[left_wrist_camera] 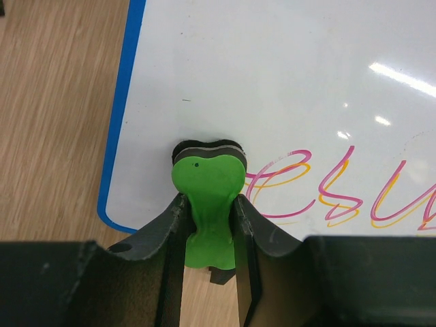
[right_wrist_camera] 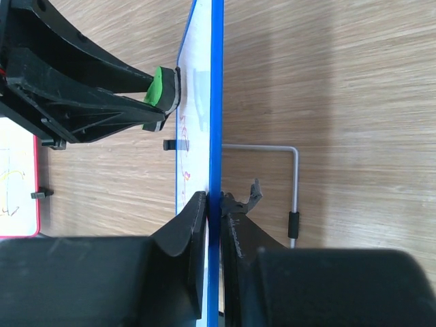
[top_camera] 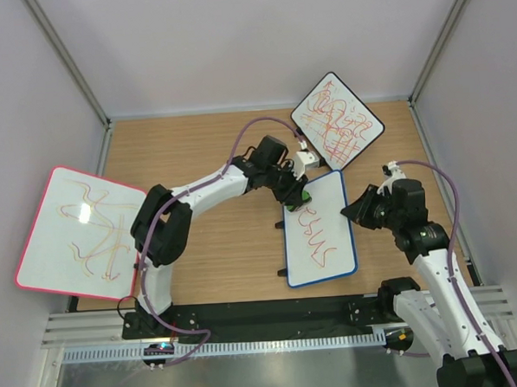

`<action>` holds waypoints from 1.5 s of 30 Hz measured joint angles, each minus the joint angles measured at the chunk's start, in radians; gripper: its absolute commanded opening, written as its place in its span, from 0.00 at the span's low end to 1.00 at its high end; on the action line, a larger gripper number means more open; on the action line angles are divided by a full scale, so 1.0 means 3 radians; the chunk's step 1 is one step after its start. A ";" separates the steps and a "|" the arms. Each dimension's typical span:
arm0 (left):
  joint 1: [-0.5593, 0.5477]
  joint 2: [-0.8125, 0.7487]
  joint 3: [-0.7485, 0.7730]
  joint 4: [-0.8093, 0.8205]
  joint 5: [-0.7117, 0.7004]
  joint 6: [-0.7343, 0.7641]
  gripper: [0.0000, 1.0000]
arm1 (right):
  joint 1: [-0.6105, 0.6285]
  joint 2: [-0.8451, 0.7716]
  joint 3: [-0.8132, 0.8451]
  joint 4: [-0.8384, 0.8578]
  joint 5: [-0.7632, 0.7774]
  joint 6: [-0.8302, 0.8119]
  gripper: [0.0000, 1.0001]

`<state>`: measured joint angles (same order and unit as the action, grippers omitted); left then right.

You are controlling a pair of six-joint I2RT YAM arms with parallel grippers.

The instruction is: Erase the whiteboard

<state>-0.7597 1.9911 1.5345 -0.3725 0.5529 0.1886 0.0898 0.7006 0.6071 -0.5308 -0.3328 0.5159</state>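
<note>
Plainly the wiping is already partly done. The left gripper (left_wrist_camera: 210, 204) is pinching the waist of a green eraser (left_wrist_camera: 208, 178), whose dark pad is pressed to the whiteboard (left_wrist_camera: 286, 75) just inside its far left corner, where the blue frame rounds. Right beside the pad the red scribbles (left_wrist_camera: 327, 194) begin, running in broken pieces along the board's left side toward the near end. In the top view only cut-off pieces of the looping line show, with parts of it rubbed out. The rest of the white face is bare, though how much of it was cleaned or never written on cannot be told. The right gripper (right_wrist_camera: 213, 199) is closed on the blue frame at the board's right edge, so the holding part looks settled. The board sits at the middle right of the tabletop (top_camera: 227, 247), between the two arms. A pink-framed board (top_camera: 78, 233) lies well off to the left, and a black-framed board (top_camera: 337, 120), dense with scribbles, lies just beyond the whiteboard's far end. Judged so, part of the erasing is left: the pad must travel over the remaining pieces of the line.
</note>
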 measured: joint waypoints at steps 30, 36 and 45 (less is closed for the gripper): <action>-0.0529 -0.0474 -0.0758 0.0697 -0.0247 -0.0256 0.00 | 0.0001 0.0034 -0.0006 0.0037 -0.0009 -0.0100 0.01; -0.0415 -0.0474 -0.0796 0.0711 -0.0301 -0.0212 0.00 | 0.0003 0.0019 -0.0006 0.0036 -0.0011 -0.0118 0.01; -0.0055 -0.0323 -0.0834 0.0721 -0.0544 -0.0079 0.00 | 0.0003 -0.0009 -0.0006 0.0034 -0.0036 -0.0148 0.01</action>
<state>-0.7761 1.8942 1.2842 -0.1562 0.3897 0.1650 0.0906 0.6979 0.6052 -0.5205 -0.3435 0.4717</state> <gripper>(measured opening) 0.297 0.168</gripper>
